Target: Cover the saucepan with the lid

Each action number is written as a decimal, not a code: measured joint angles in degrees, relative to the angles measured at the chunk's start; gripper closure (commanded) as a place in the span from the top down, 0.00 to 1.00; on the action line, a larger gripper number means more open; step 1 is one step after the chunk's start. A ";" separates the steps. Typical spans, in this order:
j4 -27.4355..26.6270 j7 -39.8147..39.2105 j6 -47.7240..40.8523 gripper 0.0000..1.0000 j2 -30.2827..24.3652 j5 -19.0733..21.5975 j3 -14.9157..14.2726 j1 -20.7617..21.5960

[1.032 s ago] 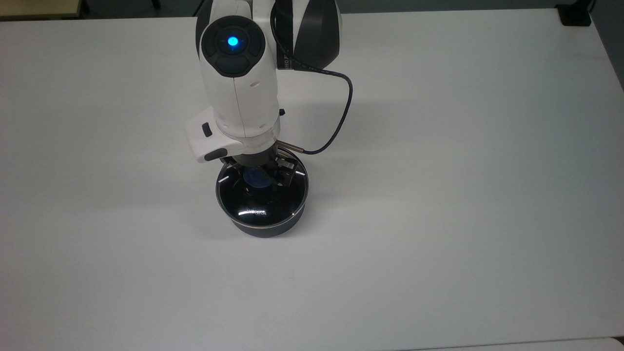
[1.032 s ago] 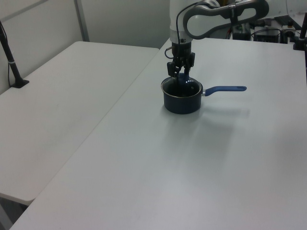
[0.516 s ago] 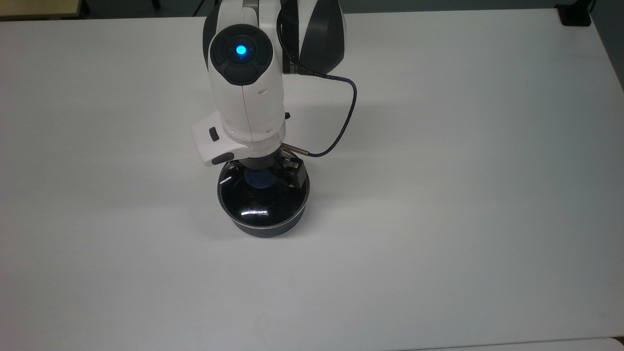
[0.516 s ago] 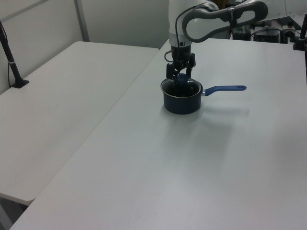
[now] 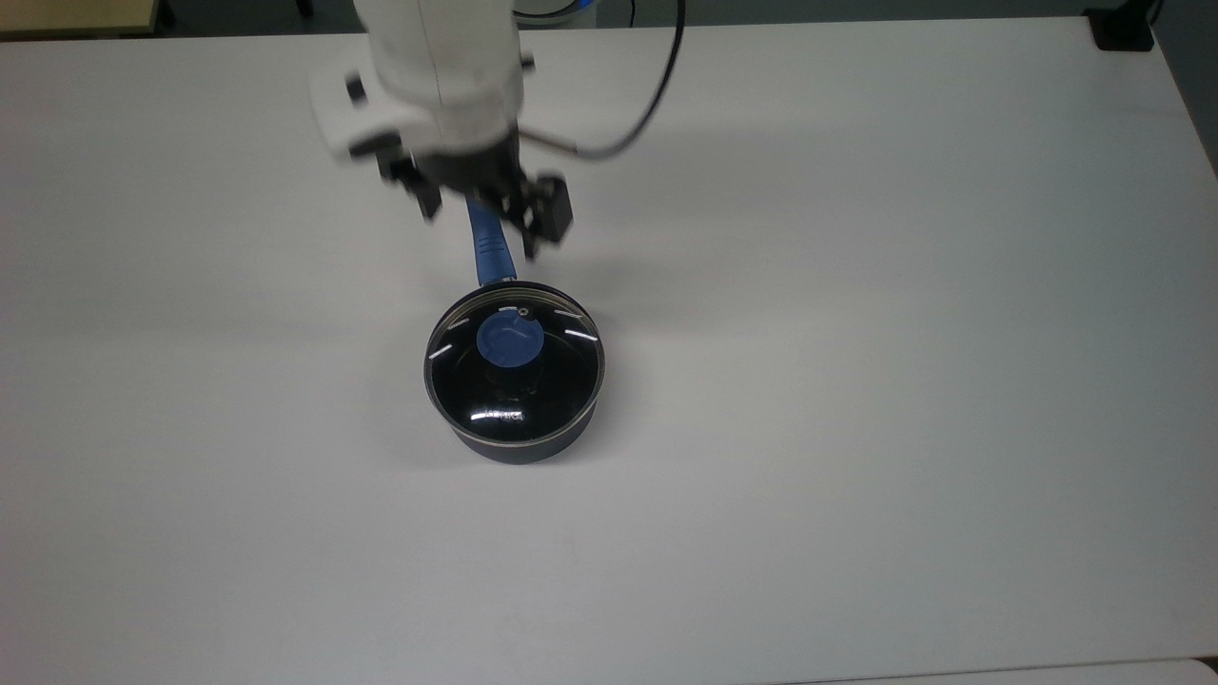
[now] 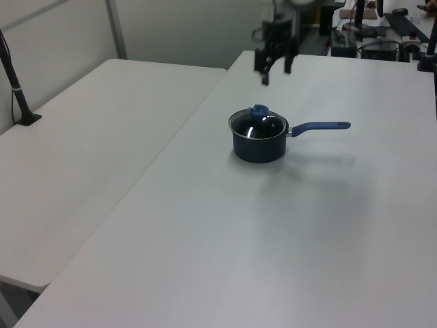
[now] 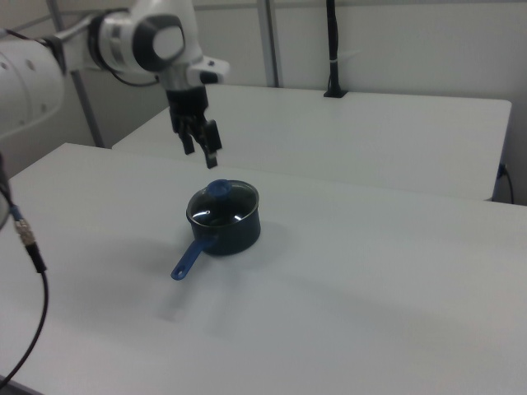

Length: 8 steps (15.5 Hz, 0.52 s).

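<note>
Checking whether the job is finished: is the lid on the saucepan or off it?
On. The lid sits level on the saucepan, its rim matching the pot's. The gripper hangs open above, touching nothing.

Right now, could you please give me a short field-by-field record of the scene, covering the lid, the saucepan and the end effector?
lid: glass, blue knob, seated on the saucepan rim
saucepan: dark, upright on the white table, blue handle toward the left view's right
end effector: open, empty, raised above the table, apart from the lid
task state: lid appears to be in place
</note>
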 measured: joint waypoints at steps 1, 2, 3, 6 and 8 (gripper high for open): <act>-1.11 0.00 -2.02 1.00 -2.58 0.03 0.00 -0.21; -2.40 0.00 -3.55 1.00 -5.07 0.31 -0.01 -0.52; -3.93 -0.28 -4.75 1.00 -7.71 1.12 -0.04 -1.05; -9.18 -3.93 -7.38 1.00 -15.28 3.11 -0.15 -2.33; -13.65 -8.49 -7.55 1.00 -19.87 3.27 -0.20 -2.34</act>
